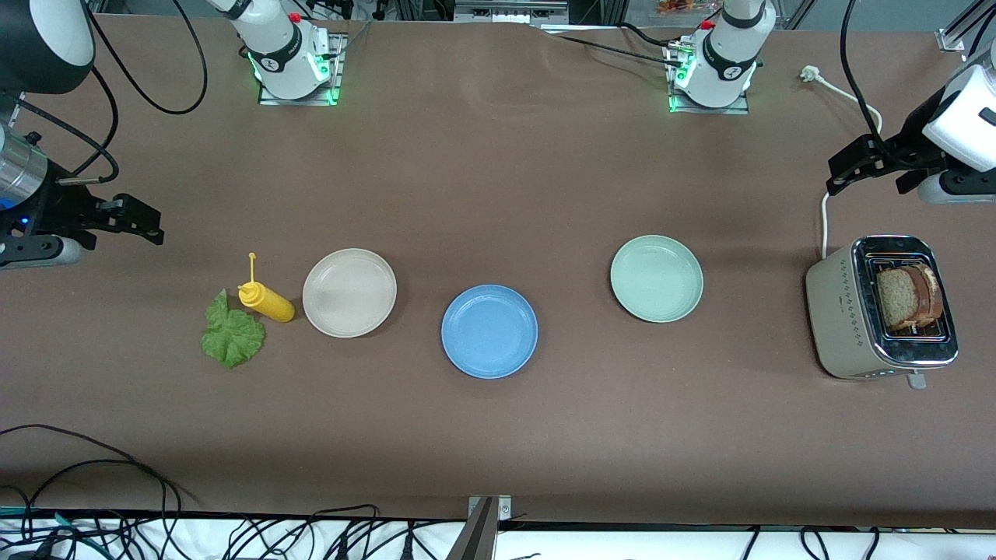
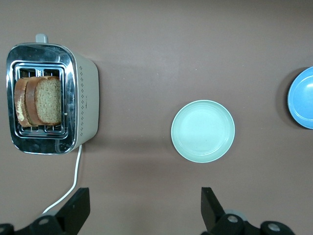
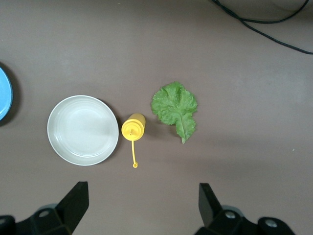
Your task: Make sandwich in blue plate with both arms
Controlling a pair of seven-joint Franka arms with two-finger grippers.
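**A:** Well, where does the job stand?

**B:** At the very start, I'd judge. Nearest the front camera on the worktop (image 1: 498, 435) sits the blue plate (image 1: 489, 331), bare, roughly midway between the two ends. No sandwich exists yet.

**A:** And the makings?

**B:** Toward the right arm's end lies the lettuce leaf (image 1: 232, 336), flat on the worktop, with a yellow squeeze bottle (image 1: 267, 302) on its side just beside it. Next to the bottle is the beige plate (image 1: 349, 292), empty. Toward the left arm's end is the pale green plate (image 1: 657, 278), also empty, and then the toaster (image 1: 836, 315) with two bread slices (image 1: 906, 295) standing upright in its slots.

**A:** The arms?

**B:** Both up in the air with nothing held. The right claw (image 1: 144, 222) hangs near the worktop's edge at its own end, jaws spread wide. The left claw (image 1: 852, 167) hovers over the worktop a little farther off than the toaster, jaws likewise wide apart and empty.

**A:** Next move?

**B:** Probably the left arm comes down over the toaster and pinches one slice by its top edge. That calls for a straight lift, so the slice clears the slot.
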